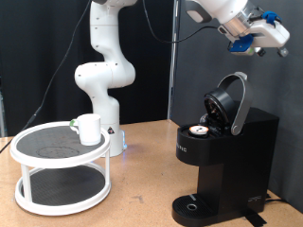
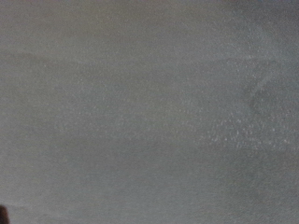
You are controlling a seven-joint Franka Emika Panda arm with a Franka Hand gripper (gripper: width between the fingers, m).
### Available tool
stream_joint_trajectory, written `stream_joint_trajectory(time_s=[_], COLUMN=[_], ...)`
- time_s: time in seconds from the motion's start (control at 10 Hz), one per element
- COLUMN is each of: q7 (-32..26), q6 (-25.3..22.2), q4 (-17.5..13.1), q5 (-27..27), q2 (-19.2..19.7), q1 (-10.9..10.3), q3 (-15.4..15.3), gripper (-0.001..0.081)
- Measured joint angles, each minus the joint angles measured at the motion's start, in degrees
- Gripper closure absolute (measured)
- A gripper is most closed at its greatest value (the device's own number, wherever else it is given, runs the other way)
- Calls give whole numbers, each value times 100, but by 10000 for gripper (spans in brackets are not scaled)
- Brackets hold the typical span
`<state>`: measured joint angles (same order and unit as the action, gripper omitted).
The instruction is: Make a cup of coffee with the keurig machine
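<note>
The keurig machine [image 1: 227, 151] stands at the exterior view's right, black and boxy, with its rounded lid [image 1: 230, 102] hinged up. A small white pod sits in the open chamber. The cup [image 1: 89, 129], a plain white mug, stands on the top shelf of a white round two-tier stand [image 1: 62, 166] at the left. My gripper [image 1: 258, 40] is high at the top right, well above the raised lid, with nothing seen between its fingers. The wrist view shows only a blurred grey surface.
The white robot base [image 1: 102, 76] rises behind the stand. A dark panel [image 1: 208, 57] stands behind the machine. The wooden table [image 1: 142, 203] runs between stand and machine. The round drip base [image 1: 196, 205] sits at the machine's foot.
</note>
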<state>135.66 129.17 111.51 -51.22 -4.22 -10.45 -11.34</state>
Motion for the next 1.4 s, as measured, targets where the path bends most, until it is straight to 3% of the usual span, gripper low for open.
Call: stream_joint_trajectory(time_s=[0.4, 0.7, 0.8, 0.9, 1.0, 1.1, 1.2, 1.4], q7=[80, 142, 174, 174, 172, 169, 157, 93], q6=[-293, -459, -496, -506, -508, -508, -508, -508], q4=[1, 88, 139, 203, 266, 332, 392, 465], q5=[454, 656, 734, 760, 780, 805, 817, 808], q2=[-14, -20, -17, -15, -15, -16, -18, -39], q1=[38, 170, 222, 256, 284, 313, 334, 367], q3=[26, 102, 124, 153, 175, 184, 192, 209], gripper=[71, 475, 475, 670, 670, 764, 793, 803])
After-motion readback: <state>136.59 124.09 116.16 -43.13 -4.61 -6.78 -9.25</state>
